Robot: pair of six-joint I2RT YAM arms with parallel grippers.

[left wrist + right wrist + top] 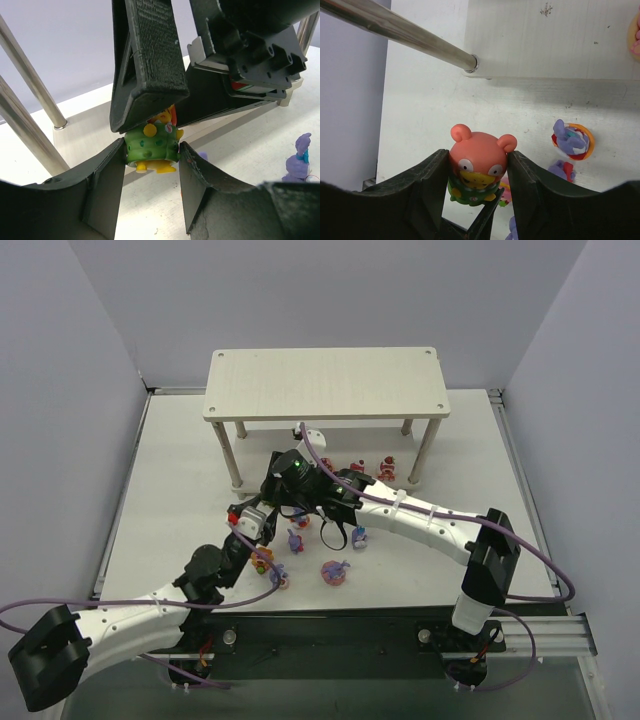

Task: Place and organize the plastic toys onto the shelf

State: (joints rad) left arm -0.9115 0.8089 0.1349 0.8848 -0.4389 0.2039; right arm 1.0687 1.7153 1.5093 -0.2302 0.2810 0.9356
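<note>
Round glossy plastic pink-headed toy [477,172] with a green body and yellow feet appears lifted off the table. It sits in front of the left end of the shelf, between both grippers at once. The left gripper [151,150] has its fingers narrowly parted and pressed on the green body from both sides. The right gripper [478,156] comes at it from the opposite side with fingers about half open, touching the pink head on either side. It looks gripped there too, though how firmly is unclear. This reads as a hand-over from the left arm to the right, as a judgement only.

The two-tier pale wood-look shelf [325,380] on round legs stands at the far side of the white table [170,470]. Its top board is bare, with no toy on it. Small red toys [386,468] sit under the top board near the front legs. I cannot tell whether they rest on a lower board or on the table.

Loose on the table in front of the shelf:
- purple bunny toys [296,540], at least three, spread near the arms
- a pink-red round toy [335,572], just beside one bunny
- an orange-red toy [262,560], close to the left arm

Progress looks early. Nothing is on the top tier, and at best a few red toys are on the lower level. The pink-headed toy is in transfer and not yet placed. Most toys are left to pick up, and no sorting by kind shows so far.
</note>
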